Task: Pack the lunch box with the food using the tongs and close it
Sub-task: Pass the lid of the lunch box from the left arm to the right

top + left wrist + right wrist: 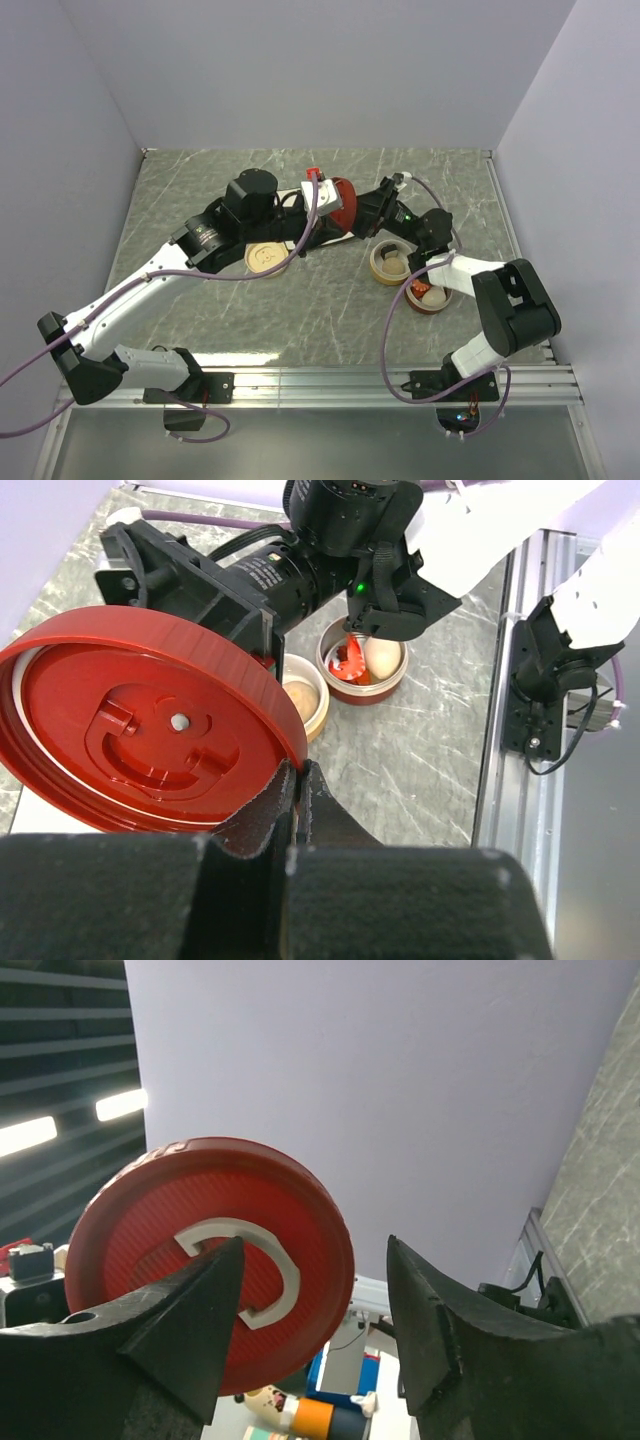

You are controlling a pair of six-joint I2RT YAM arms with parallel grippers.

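Lunch box in pieces: its red lid hangs above the bench, tipped up on edge between the two arms. Two open tiers stand on the bench to the right of the lid and nearer the arm bases. The first tier, closer to the lid, holds a beige ball. The second tier, just beside it and farther from the lid, holds a red-orange shrimp and a white egg lying side by side.

The left fingers are pressed together on the lid's rim, pinching it at its lower edge, and the lid's hollow underside faces the left wrist camera. The right fingers stand spread at the lid's other face, where a white curved handle shows. One of them crosses that face in the right wrist view; whether it touches cannot be told.

A tan disc lies flat on the bench to the left of the lid and nearer the bases, partly under the left arm.
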